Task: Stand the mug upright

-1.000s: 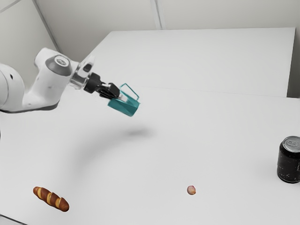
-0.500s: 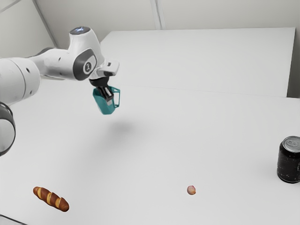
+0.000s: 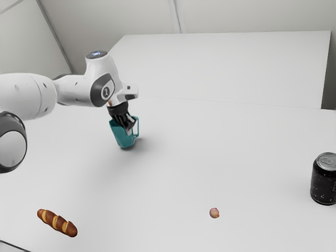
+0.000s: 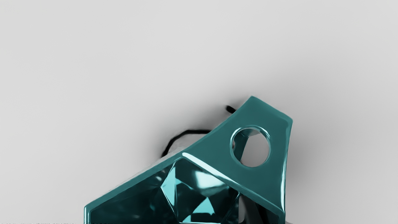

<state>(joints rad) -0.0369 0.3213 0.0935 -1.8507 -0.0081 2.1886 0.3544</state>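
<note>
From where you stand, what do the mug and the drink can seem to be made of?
The mug looks like glossy teal plastic or glazed ceramic: bright highlights line its edges. The drink can looks like metal, probably aluminium, with a silvery lid and dark printed side.

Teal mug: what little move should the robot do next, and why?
Probably ease the mug gently until its base sits flat: it's mouth-up but leaning a bit, its bottom looks close to the table, and the gripper holds its wall.
</note>
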